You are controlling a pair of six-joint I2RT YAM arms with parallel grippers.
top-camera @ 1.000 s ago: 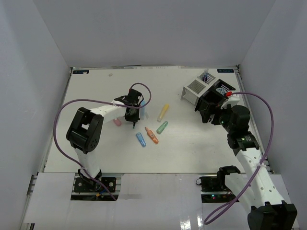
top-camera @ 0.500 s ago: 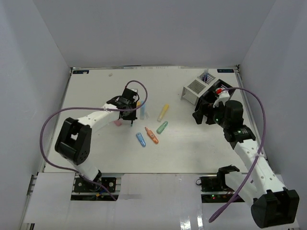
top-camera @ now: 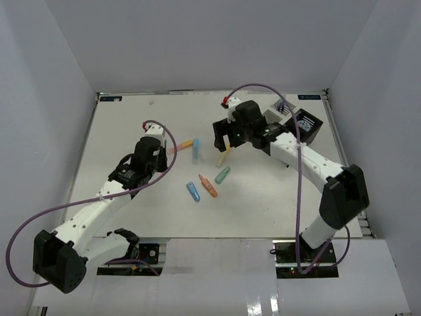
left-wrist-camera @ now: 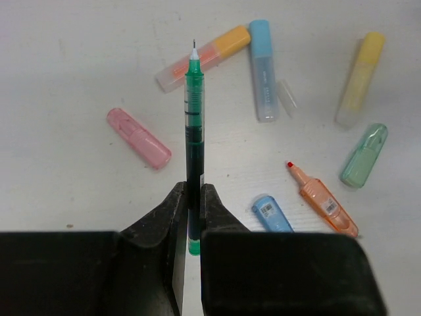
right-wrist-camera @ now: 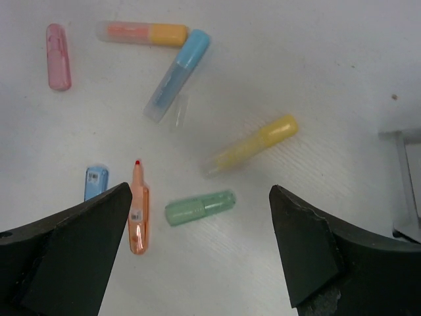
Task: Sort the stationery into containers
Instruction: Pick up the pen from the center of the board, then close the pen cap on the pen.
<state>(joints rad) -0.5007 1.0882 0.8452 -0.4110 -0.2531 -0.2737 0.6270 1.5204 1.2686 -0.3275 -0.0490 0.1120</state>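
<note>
My left gripper point(left-wrist-camera: 193, 191) is shut on a thin green pen point(left-wrist-camera: 193, 112), held tip-out above the table. Loose markers lie ahead of it: a pink piece point(left-wrist-camera: 139, 138), an orange-pink marker point(left-wrist-camera: 204, 58), a blue one point(left-wrist-camera: 263, 69), a yellow one point(left-wrist-camera: 358, 79), a green one point(left-wrist-camera: 363, 155), an uncapped orange one point(left-wrist-camera: 323, 204) and a blue cap point(left-wrist-camera: 273, 214). My right gripper point(right-wrist-camera: 200, 191) hangs open over the green marker point(right-wrist-camera: 199, 207), with the yellow marker point(right-wrist-camera: 253, 145) just beyond. The white container point(top-camera: 275, 113) and the black container point(top-camera: 308, 125) stand at the back right.
A small clear cap point(right-wrist-camera: 179, 110) lies beside the blue marker point(right-wrist-camera: 177, 76). The right arm point(top-camera: 309, 161) stretches across in front of the containers. White walls enclose the table on three sides.
The right arm has swung left from the containers to above the markers, jaws still open. The left gripper has risen and shifted slightly left, still holding the pen.
</note>
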